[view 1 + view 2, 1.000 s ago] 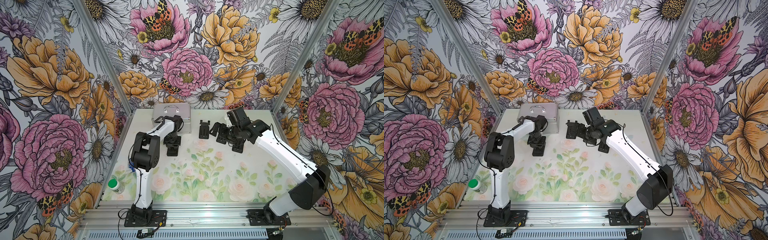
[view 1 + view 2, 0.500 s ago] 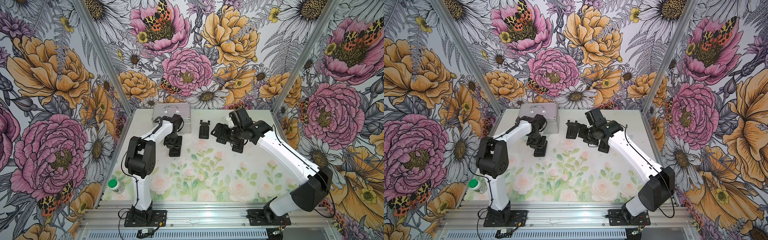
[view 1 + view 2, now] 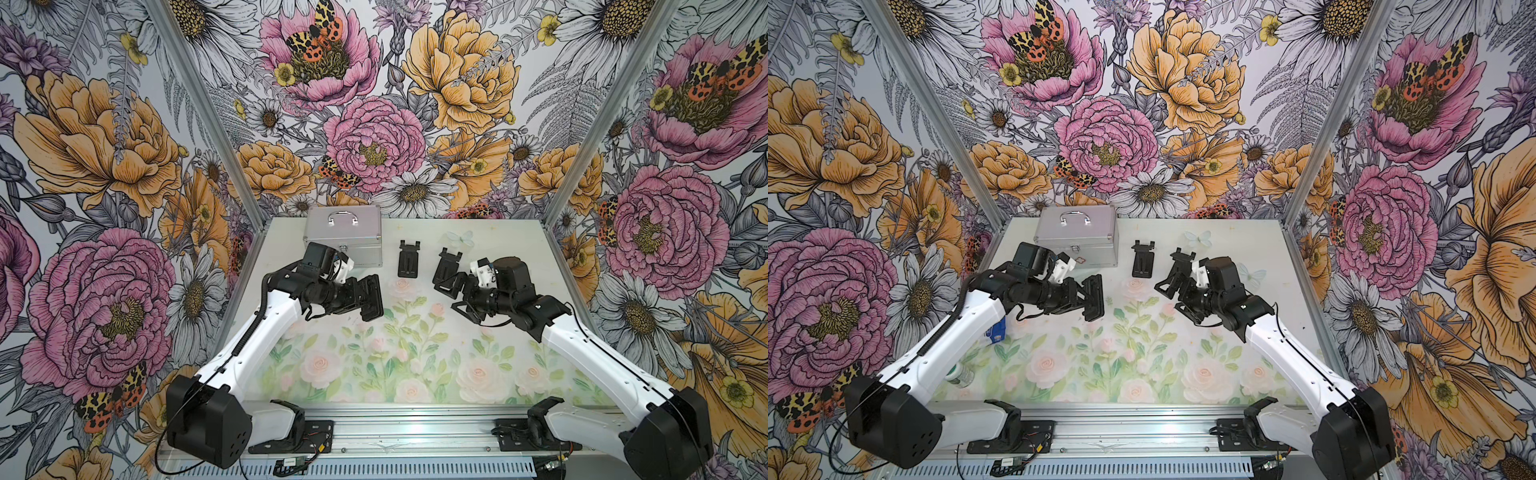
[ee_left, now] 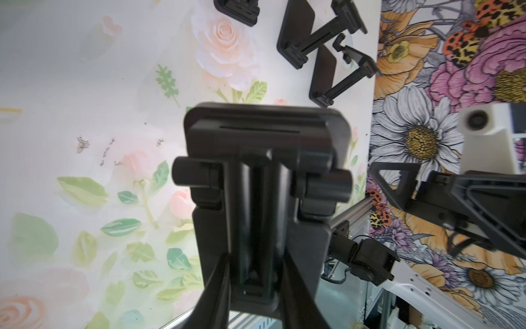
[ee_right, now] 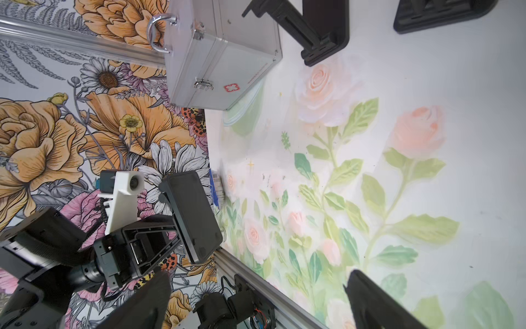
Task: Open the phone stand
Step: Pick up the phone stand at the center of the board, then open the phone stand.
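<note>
A folded black phone stand (image 3: 371, 297) (image 3: 1093, 297) hangs above the table left of centre, on edge. My left gripper (image 3: 356, 299) (image 3: 1077, 297) is shut on it. In the left wrist view my left gripper (image 4: 256, 287) has its two fingers clamped on the narrow arm of the phone stand (image 4: 264, 176). My right gripper (image 3: 453, 297) (image 3: 1174, 297) faces it from the right, apart from it, open. In the right wrist view nothing lies between the wide-spread fingers of my right gripper (image 5: 256, 302), and the held phone stand (image 5: 193, 216) shows beyond them.
A second stand (image 3: 408, 259) (image 3: 1143, 262) stands unfolded at the back. An unfolded stand (image 3: 446, 264) (image 3: 1181, 264) stands just behind my right gripper. A silver case (image 3: 343, 235) (image 3: 1075, 235) sits at the back left. A green-capped bottle (image 3: 960, 375) lies near the left front.
My left arm has lifted the phone stand away from the silver case and swung it toward the middle, turning it on edge. My right gripper has drawn slightly toward the front, still open.
</note>
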Available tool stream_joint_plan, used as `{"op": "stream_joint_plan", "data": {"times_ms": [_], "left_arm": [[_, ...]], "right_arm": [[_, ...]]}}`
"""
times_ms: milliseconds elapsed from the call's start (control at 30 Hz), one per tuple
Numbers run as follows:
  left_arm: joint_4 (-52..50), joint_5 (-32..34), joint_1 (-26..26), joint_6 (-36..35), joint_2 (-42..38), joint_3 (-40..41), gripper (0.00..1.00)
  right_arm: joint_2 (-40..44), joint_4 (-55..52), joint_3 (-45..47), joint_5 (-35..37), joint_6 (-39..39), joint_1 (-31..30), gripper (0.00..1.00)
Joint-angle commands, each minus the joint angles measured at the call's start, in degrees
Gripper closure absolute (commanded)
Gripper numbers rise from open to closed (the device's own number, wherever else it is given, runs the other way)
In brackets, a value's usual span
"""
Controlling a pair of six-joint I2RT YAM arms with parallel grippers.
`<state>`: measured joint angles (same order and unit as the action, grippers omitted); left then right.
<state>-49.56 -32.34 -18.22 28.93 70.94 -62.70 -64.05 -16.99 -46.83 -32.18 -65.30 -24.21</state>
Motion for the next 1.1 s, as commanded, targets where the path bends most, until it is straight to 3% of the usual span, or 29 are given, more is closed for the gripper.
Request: {"op": "stream_joint_plan", "data": {"times_ms": [0,133,333,467,800,1067], "left_arm": [[13.87,-13.8,0.71,8.34,-5.29,4.64,1.0],[21.17,-20.64,0.61,14.7,-8.07,10.0,1.0],[31.19,-27.58,-1.02,22.61,-8.93,15.15,1.0],[56.92,-30.14,-1.6,40.71,-8.59,23.33,1.0],[57.91,-31.18,-3.93,42.02,-6.89,23.77,1.0],[57.91,-31.07,-3.86,41.75,-6.71,24.9,1.0]], "right_arm": [[4.98,23.22,7.77,-4.99,-14.21,-1.12,0.01],[8.64,29.28,14.18,-4.72,-18.55,-3.27,0.01],[10.23,31.25,14.77,-6.04,-17.06,-7.62,0.01],[8.78,33.59,14.5,-7.09,-16.44,-9.9,0.01],[3.13,34.09,12.59,-5.08,-14.33,-14.51,0.01],[0.21,42.0,12.59,-2.82,-16.7,-17.3,0.01]]}}
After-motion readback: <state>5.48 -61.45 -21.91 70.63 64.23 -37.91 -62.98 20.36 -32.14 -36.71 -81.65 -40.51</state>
